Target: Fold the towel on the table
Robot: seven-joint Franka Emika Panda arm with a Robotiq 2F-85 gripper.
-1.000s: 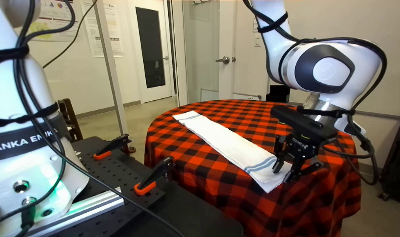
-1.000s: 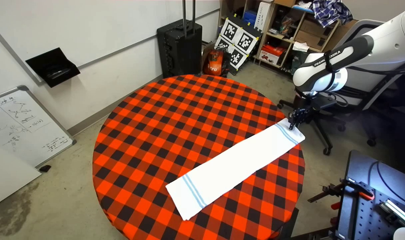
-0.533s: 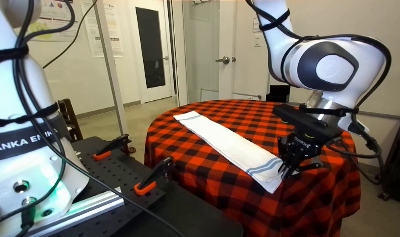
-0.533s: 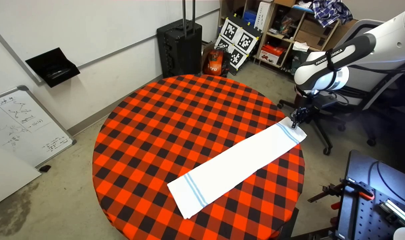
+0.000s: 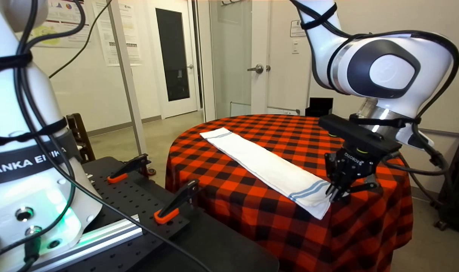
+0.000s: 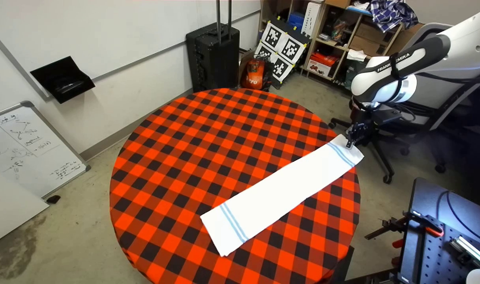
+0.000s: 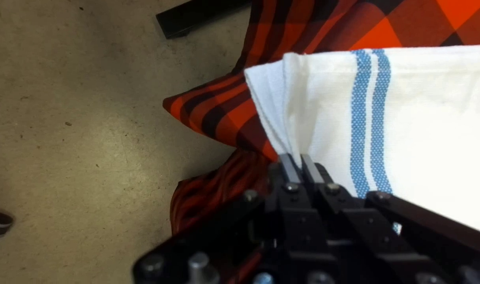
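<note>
The white towel [image 6: 281, 193] lies as a long narrow strip across the round table [image 6: 224, 134], which is draped in red-and-black checks. Blue stripes cross the towel near both ends. At the table's edge my gripper [image 5: 332, 194] is shut on the towel's end, just beyond the stripes, in both exterior views. From the wrist view, a pinched ridge of cloth runs between the fingertips of the gripper [image 7: 297, 161], and the towel [image 7: 433, 138] spreads flat to the right. The part of the end edge under the fingers is hidden.
A black bench [image 5: 214, 241] with orange-tipped clamps [image 5: 167, 215] stands beside the table near the robot's base. Behind the arm is an office chair [image 6: 382, 146]. A black case [image 6: 212, 59] stands by the wall. Floor [image 7: 105, 138] shows past the table's edge.
The jaws have gone from open over the towel's end to shut on it. Gripper and towel have shifted slightly together, the whole strip sliding a little toward the gripper's end.
</note>
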